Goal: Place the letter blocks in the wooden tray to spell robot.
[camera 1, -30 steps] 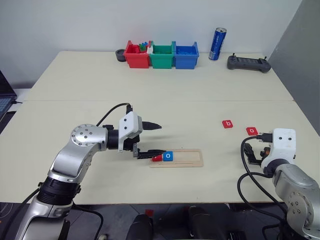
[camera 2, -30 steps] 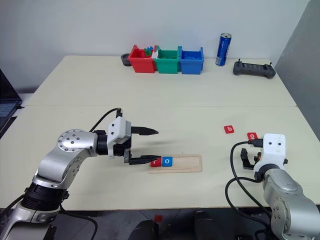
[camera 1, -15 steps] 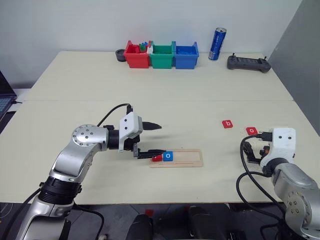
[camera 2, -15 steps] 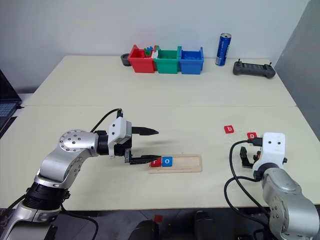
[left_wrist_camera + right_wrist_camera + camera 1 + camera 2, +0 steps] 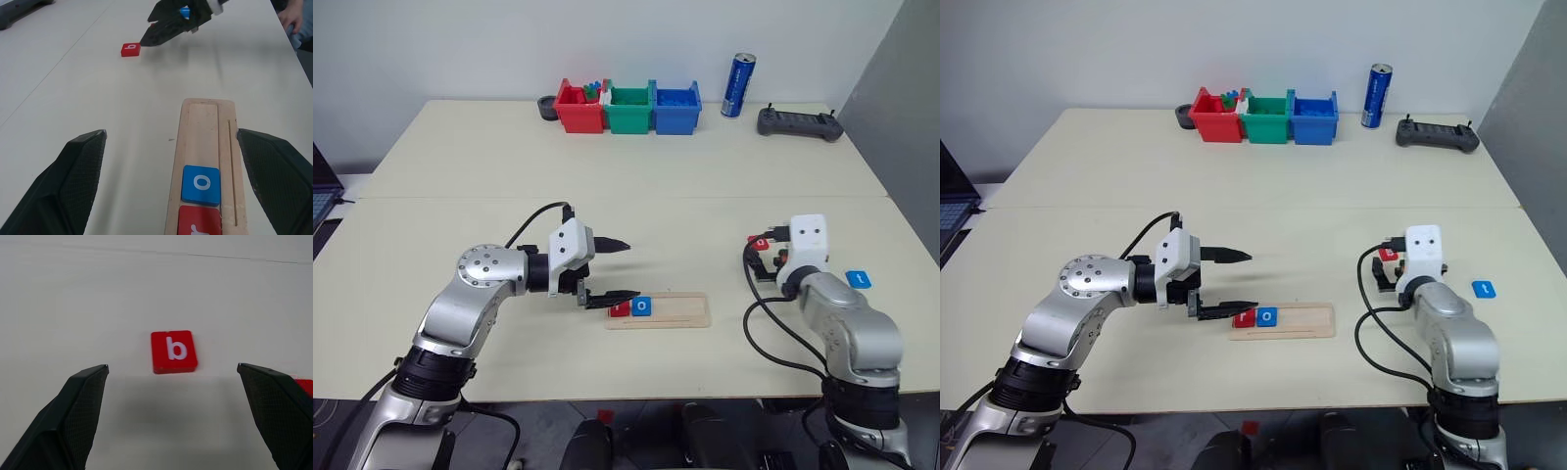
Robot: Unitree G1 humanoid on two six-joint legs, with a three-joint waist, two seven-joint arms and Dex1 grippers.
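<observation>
Two tiles, red r [image 5: 199,223] and blue o [image 5: 201,183], in wooden tray [image 5: 205,117], both grippers, left gripper [image 5: 612,270] and right gripper [image 5: 171,396], spread wide, right gripper facing red b [image 5: 173,351]

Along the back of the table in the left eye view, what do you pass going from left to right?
Dark round holder → red bin → green bin → blue bin → blue can → black handheld controller.

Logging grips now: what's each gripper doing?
Left gripper: open, holding nothing.
Right gripper: open, holding nothing, red b tile ahead.
</observation>
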